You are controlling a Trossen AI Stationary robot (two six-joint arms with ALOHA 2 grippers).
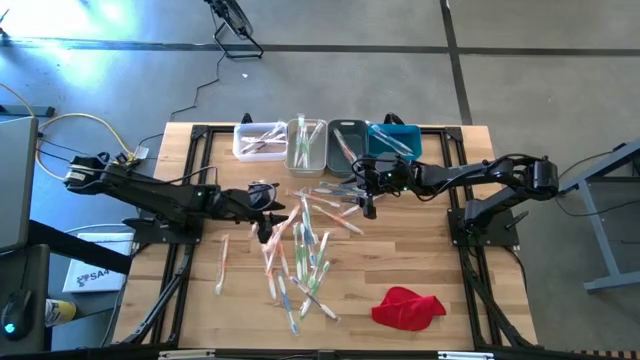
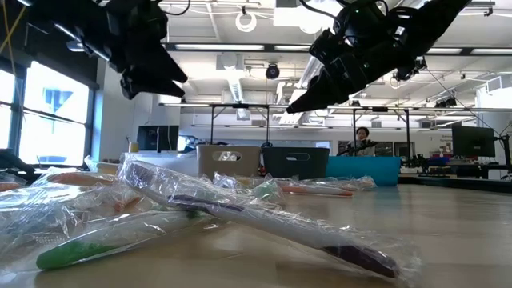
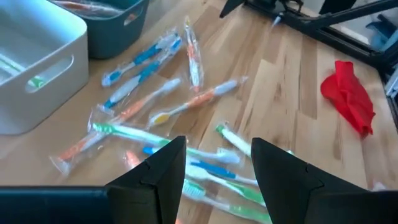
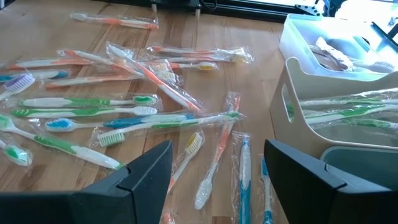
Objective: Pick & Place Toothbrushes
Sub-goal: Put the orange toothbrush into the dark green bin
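Both grippers, left gripper (image 1: pixel 262 222) and right gripper (image 1: pixel 369 195), hover with fingers apart, empty; lower squarely over a single wrapped toothbrush (image 1: pixel 222 265) before closing.

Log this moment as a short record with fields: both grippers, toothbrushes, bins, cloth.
left gripper: open, empty, over the left side of the pile
right gripper: open, empty, over the pile's far edge near the bins
toothbrushes: wrapped, scattered mid-table, some already in the bins
bins: four in a row at the table's far edge
red cloth: near right corner, apart from the pile
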